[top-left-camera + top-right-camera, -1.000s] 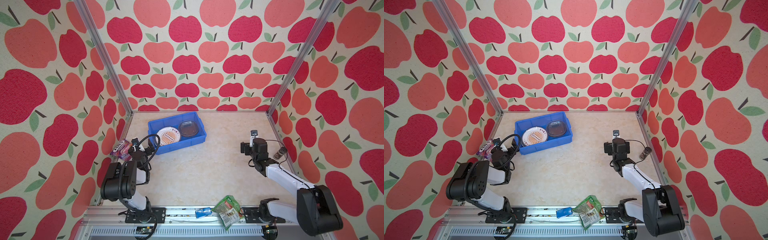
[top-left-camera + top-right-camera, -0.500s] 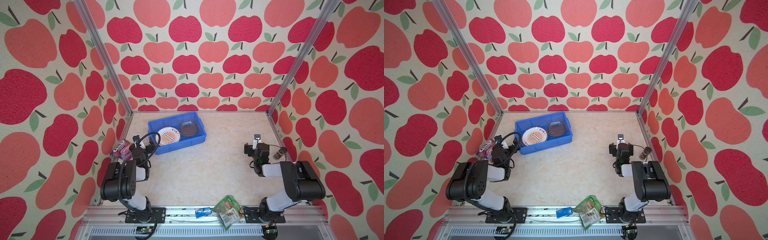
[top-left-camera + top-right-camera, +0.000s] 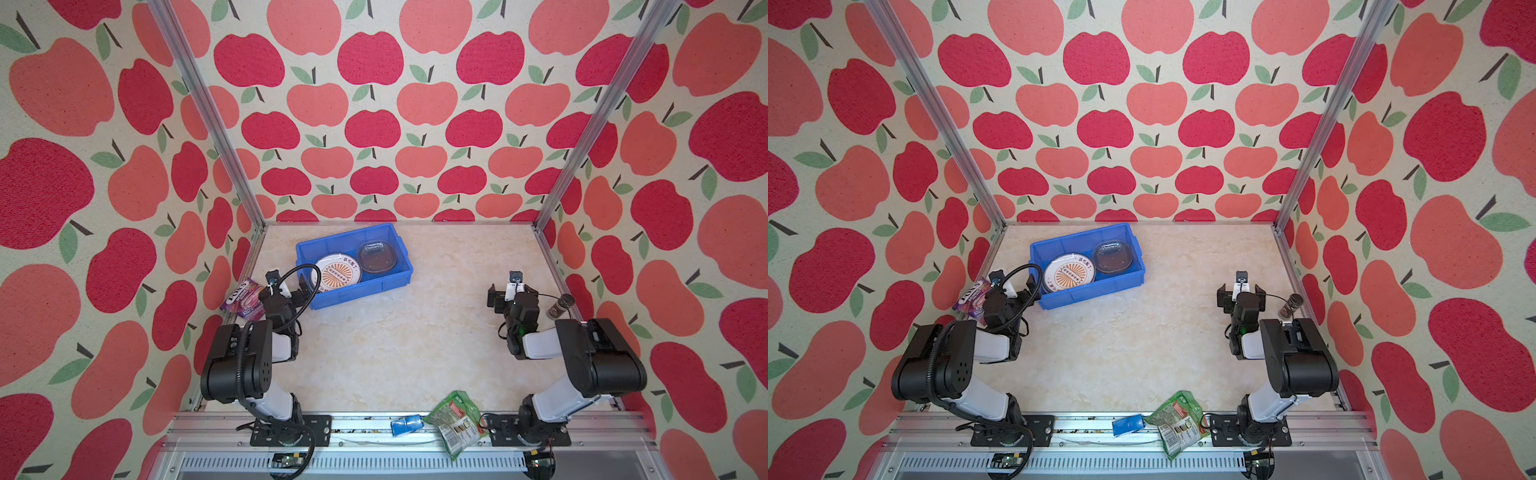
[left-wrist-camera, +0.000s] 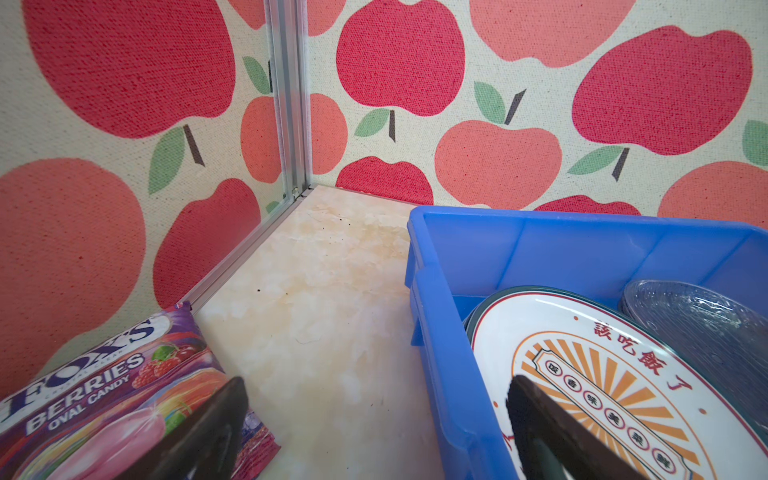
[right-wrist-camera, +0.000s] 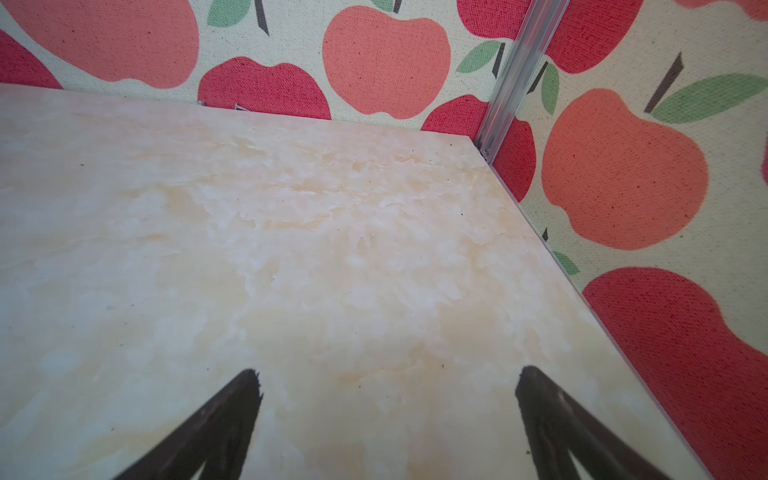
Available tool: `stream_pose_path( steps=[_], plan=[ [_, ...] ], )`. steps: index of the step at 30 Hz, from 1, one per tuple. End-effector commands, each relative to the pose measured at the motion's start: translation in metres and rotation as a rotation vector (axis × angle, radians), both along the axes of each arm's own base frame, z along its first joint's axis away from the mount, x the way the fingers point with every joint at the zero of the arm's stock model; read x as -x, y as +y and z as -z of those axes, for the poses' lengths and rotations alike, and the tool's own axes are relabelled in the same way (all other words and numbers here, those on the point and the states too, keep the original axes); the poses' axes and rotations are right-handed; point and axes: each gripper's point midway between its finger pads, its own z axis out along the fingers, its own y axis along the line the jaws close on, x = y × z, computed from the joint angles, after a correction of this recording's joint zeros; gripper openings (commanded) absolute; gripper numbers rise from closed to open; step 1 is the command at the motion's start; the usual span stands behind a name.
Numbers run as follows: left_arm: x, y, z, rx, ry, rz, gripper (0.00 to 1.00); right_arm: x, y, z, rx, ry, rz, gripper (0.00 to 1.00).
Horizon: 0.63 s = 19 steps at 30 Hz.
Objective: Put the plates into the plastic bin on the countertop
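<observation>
In both top views the blue plastic bin (image 3: 347, 237) (image 3: 1080, 240) sits at the back left of the countertop (image 3: 395, 336). In it lie a sunburst plate (image 3: 337, 272) (image 3: 1069, 274) and a smoky glass plate (image 3: 377, 257) (image 3: 1112, 257). The left wrist view shows the sunburst plate (image 4: 602, 365) with its dark rim (image 4: 471, 320), beside the glass plate (image 4: 706, 324). My left gripper (image 3: 286, 291) (image 4: 376, 382) is open, straddling the bin's left wall (image 4: 440, 353). My right gripper (image 3: 512, 295) (image 5: 388, 374) is open over bare countertop at the right.
A purple candy packet (image 3: 243, 297) (image 4: 104, 386) lies by the left rail, under one left finger. A small dark jar (image 3: 560, 305) stands by the right rail. A green snack bag (image 3: 455, 417) and a small blue item (image 3: 405, 426) lie at the front rail.
The right arm has folded back and its elbow has risen, while its gripper stayed almost in place. The left arm has not moved.
</observation>
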Motion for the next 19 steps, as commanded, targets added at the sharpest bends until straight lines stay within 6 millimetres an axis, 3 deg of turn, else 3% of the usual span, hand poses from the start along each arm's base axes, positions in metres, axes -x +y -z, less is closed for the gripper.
stream_pose_path(
  steps=[1,12,19],
  plan=[
    [0.0036,-0.0007,0.0416,-0.023,0.184,0.006,0.99,-0.0046,0.0001,-0.0041,0.002,-0.015,-0.003,0.99],
    [0.0032,-0.0016,0.0424,-0.028,0.189,0.006,0.99,-0.0092,-0.0022,0.0015,-0.05,0.027,-0.035,0.99],
    [0.0027,-0.0005,0.042,-0.027,0.188,0.004,0.99,-0.0092,0.0063,0.0002,-0.072,0.028,-0.101,1.0]
  ],
)
